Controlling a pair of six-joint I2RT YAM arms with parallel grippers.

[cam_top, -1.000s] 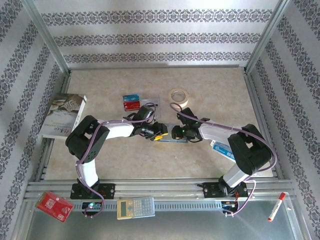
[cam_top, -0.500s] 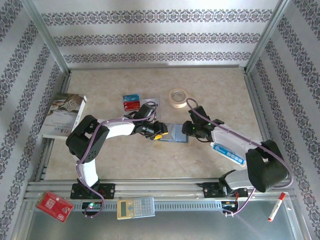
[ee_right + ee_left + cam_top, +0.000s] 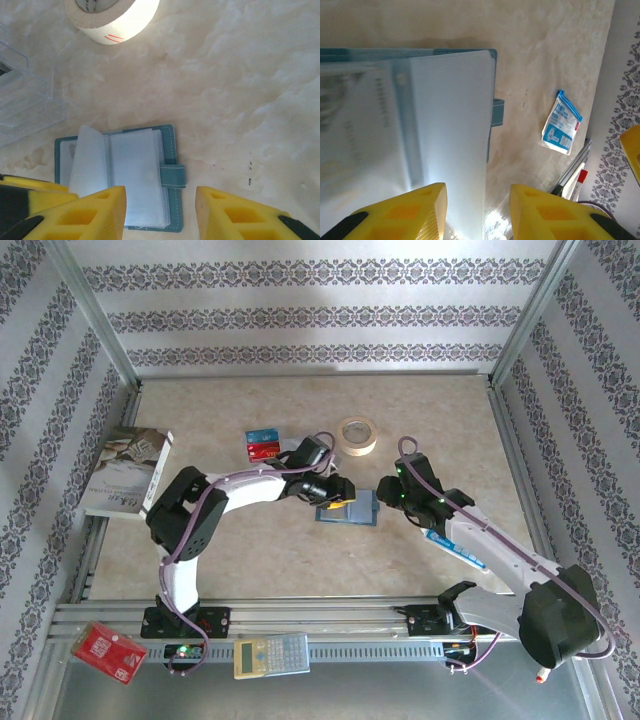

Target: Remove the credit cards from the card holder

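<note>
Bench (image 3: 300, 570) was the big pale slab, with both arms reaching in toward its middle. The card holder (image 3: 132, 165) lay flat there, open, its clear sleeves fanned up and the strap tab sticking out on one side. The tape roll (image 3: 357, 433) sat just behind it, with a clear plastic tray (image 3: 25, 100) off to the side.

The left end effector (image 3: 477, 189) hung low over the edge of one sleeve, its yellow fingers spread with that edge between them. The right end effector (image 3: 160, 192) hovered above the holder, spread and empty.

Two small cards, a blue card (image 3: 262, 435) and a red card (image 3: 263, 451), lay touching on the bench behind the left arm, well apart from the holder. I took those as already pulled.

My read on progress: partway. The holder was open and some cards looked to be out. The left wrist view showed blurred print behind one sleeve, likely a card left inside. I couldn't count how many were left. Neither end effector was gripping a card, so the next pull had not yet started.
</note>
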